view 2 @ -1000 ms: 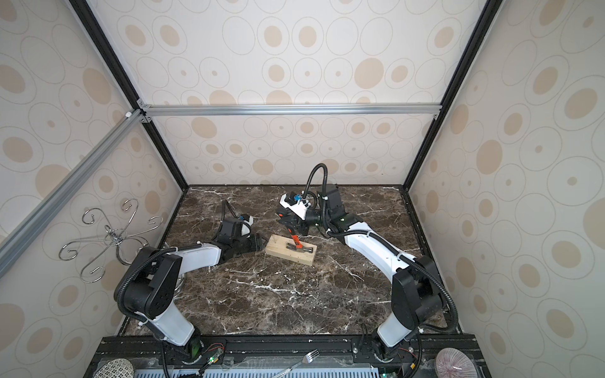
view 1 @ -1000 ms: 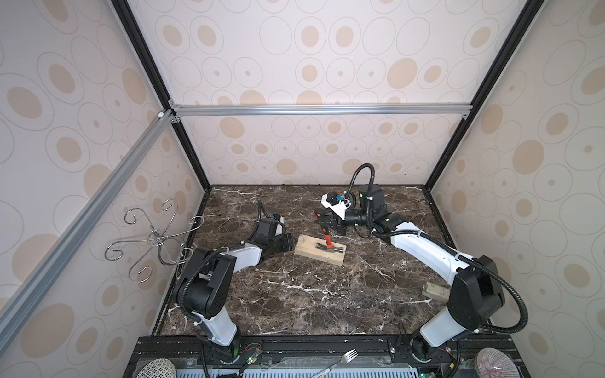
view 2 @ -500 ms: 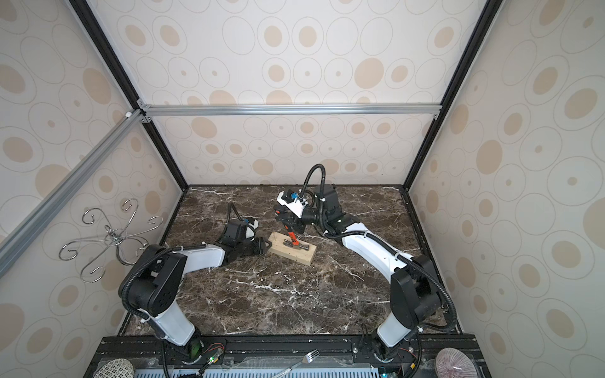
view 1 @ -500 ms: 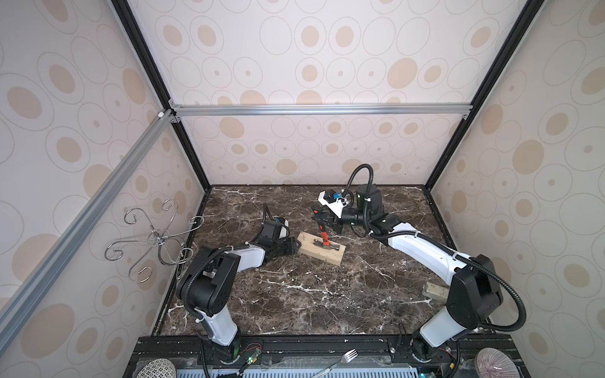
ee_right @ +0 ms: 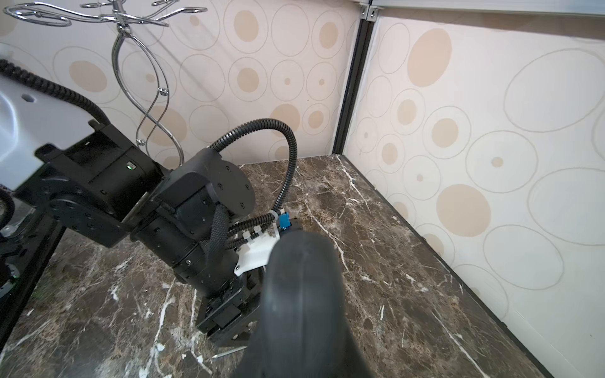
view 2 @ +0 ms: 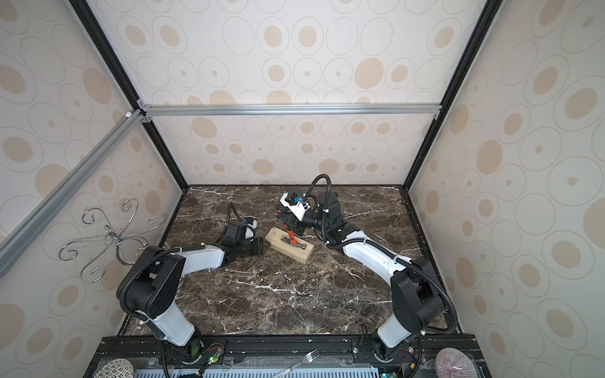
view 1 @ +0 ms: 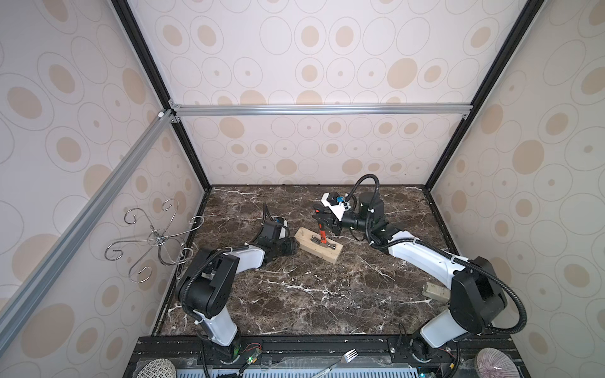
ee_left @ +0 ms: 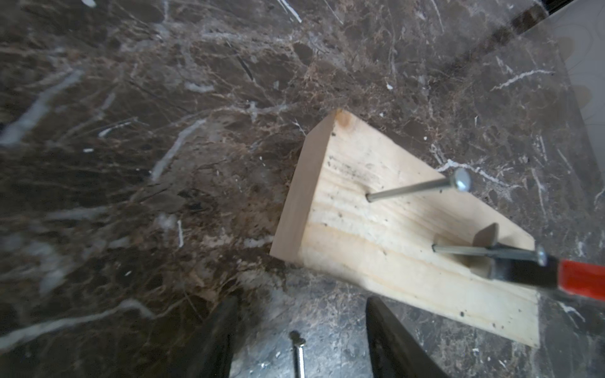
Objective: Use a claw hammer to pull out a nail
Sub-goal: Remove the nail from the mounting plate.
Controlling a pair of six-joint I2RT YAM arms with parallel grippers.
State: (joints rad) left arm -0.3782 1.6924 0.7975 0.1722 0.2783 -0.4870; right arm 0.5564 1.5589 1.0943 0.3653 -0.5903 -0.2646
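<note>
Right pincer is clamped on the claw hammer by its handle, the head resting on the wooden block with the claw hooked under a nail. Left pincer sits low on the counter just beside the block's end, jaws apart, gripping nothing. A loose nail lies between them.

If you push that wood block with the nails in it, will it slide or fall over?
The wood block lies flat on its broad face, so it would probably slide, not tip. The marble tabletop looks smooth, so it may slip easily. The claw hammer sits against a nail stuck in it, so pulling might lift the block too.
</note>
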